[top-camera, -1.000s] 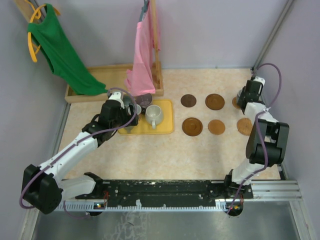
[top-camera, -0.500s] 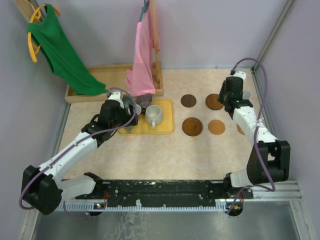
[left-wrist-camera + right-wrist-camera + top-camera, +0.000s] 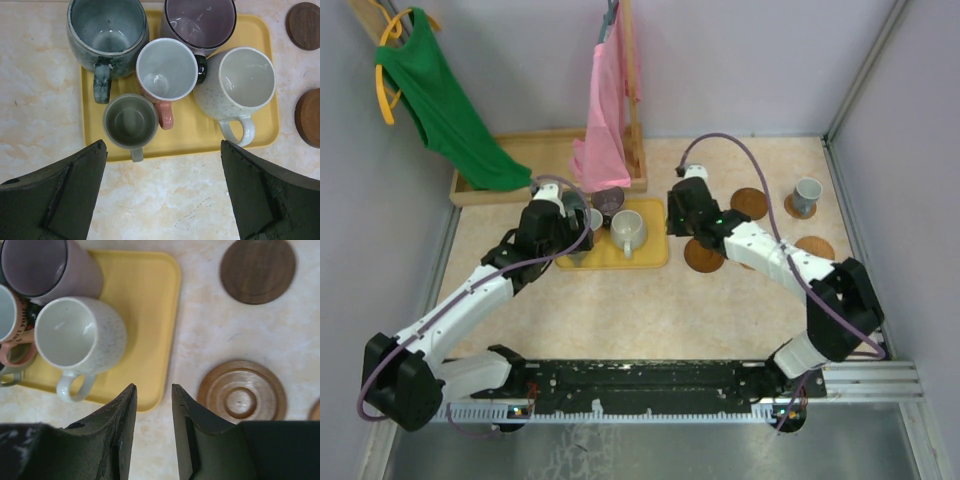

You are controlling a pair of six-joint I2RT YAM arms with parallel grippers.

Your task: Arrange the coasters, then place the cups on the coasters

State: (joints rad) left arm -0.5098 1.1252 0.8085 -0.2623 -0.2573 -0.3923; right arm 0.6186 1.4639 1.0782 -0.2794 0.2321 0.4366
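When looking down from the top: coasters laid out in rows on the counter, a few hidden under the right arm. One blue-grey cup on the far right coaster. So, time to fetch another cup. Right gripper hanging just beside the yellow tray.

From the left wrist: left gripper wide open, holding nothing, above five cups packed on the tray.

From the right wrist: fingers only a little apart, nothing between. Cream cup close by. Next: slide over, open wider, drop around that cup, squeeze. Pink cup mostly cut off.
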